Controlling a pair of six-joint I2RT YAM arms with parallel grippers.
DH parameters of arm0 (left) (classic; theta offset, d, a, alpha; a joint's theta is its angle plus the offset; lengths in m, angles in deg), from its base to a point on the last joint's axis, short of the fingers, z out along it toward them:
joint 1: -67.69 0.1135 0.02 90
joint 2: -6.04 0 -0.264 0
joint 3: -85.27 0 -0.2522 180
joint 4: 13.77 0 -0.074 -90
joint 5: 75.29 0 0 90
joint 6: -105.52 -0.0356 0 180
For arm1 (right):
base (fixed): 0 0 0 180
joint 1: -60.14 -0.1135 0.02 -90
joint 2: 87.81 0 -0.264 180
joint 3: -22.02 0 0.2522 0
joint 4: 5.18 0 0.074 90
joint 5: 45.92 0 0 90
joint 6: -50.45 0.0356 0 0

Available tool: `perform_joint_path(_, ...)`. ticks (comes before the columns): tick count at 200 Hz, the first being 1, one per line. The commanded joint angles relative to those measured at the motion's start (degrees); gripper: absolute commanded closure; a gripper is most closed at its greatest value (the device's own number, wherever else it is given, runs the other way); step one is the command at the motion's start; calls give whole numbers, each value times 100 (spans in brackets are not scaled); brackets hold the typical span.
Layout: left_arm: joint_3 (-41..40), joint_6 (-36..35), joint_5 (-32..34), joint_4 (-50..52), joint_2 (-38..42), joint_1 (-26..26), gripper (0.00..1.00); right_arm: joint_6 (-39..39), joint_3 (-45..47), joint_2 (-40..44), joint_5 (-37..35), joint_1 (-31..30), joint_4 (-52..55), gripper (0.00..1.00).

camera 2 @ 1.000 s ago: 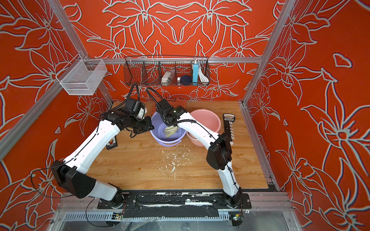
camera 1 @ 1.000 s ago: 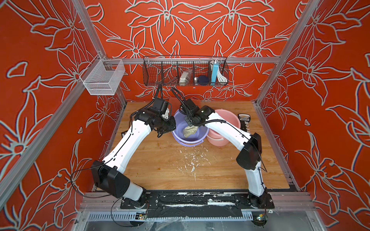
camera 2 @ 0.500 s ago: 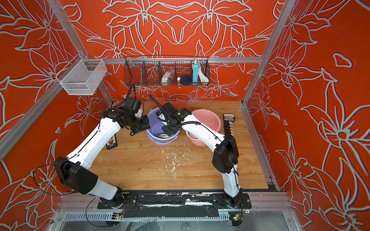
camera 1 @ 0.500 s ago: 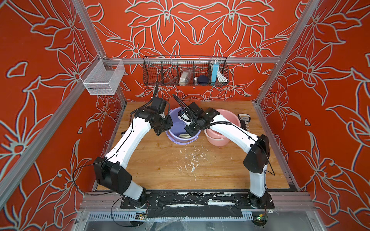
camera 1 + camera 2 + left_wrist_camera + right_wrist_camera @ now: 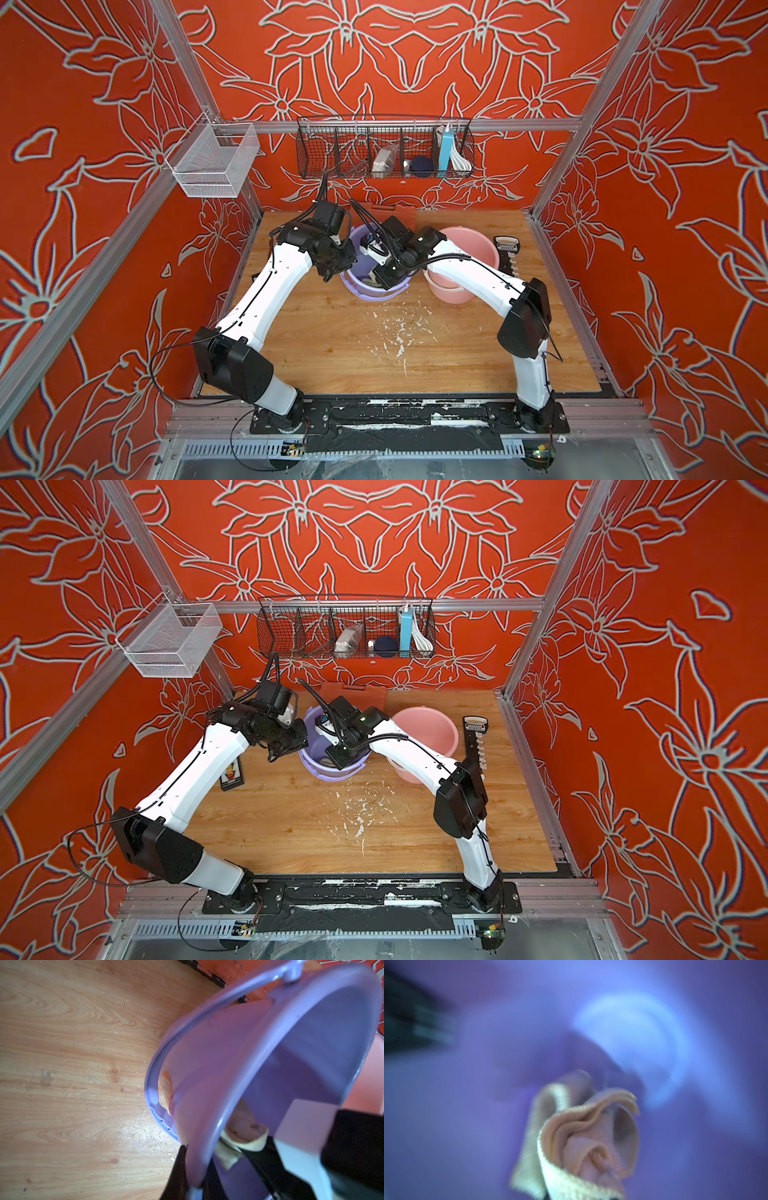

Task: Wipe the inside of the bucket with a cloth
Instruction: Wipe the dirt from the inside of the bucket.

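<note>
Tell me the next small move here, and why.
Probably sweep the cloth along the inner wall of the purple bucket. The right pincer is shut on the bunched cloth inside it, and the left pincer clamps the rim, so the bucket looks steadied for wiping.

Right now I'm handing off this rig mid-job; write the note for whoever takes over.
The left gripper is shut on the rim of the purple bucket, steadying it.
The right gripper is shut on the cloth, down inside that bucket.
The pink bucket stands beside it.
Done: cloth is in the bucket; how much is wiped cannot be told.
Left: wipe walls and bottom, lift the cloth out, release the rim.
</note>
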Motion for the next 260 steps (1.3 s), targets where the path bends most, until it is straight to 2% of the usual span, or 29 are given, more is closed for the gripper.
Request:
perform_joint_path(1, 175, -135, 231, -52, 153, 10, 100, 343, 167, 208, -1804, 169, 489, 100)
perform_joint_path(29, 158, -226, -4, 63, 91, 7, 100, 236, -167, 103, -2760, 230, 566, 100)
perform_joint_path(43, 125, -272, -1, 134, 140, -56, 100, 270, -829, -251, -3140, 229, 1006, 100)
perform_joint_path(56, 123, -380, 302, 263, 202, -233, 100, 291, -1574, -617, -3304, 222, 1259, 100)
perform_joint_path(103, -170, -466, -201, 402, 235, -278, 100, -44, -3437, -1481, -2122, 221, 939, 100)
perform_joint_path(132, -368, -460, -49, 315, 309, -271, 100, 2, -3943, -1738, -2458, 227, 1337, 100)
perform_joint_path(152, -358, -407, 125, 181, 366, -205, 100, 70, -3385, -1497, -2937, 227, 1569, 100)
perform_joint_path(167, -203, -358, 200, 187, 275, -104, 100, 205, -2491, -992, -3066, 235, 1422, 100)
perform_joint_path(195, 125, -341, 229, 174, 6, 17, 100, 442, -518, 292, -2589, 233, 300, 100)
perform_joint_path(225, 597, -394, 225, 345, -331, 86, 100, 1016, 242, 921, -2100, 229, 253, 100)
perform_joint_path(260, 756, -383, 195, 365, -508, 188, 100, 1475, 1914, 2081, -1953, 226, -529, 100)
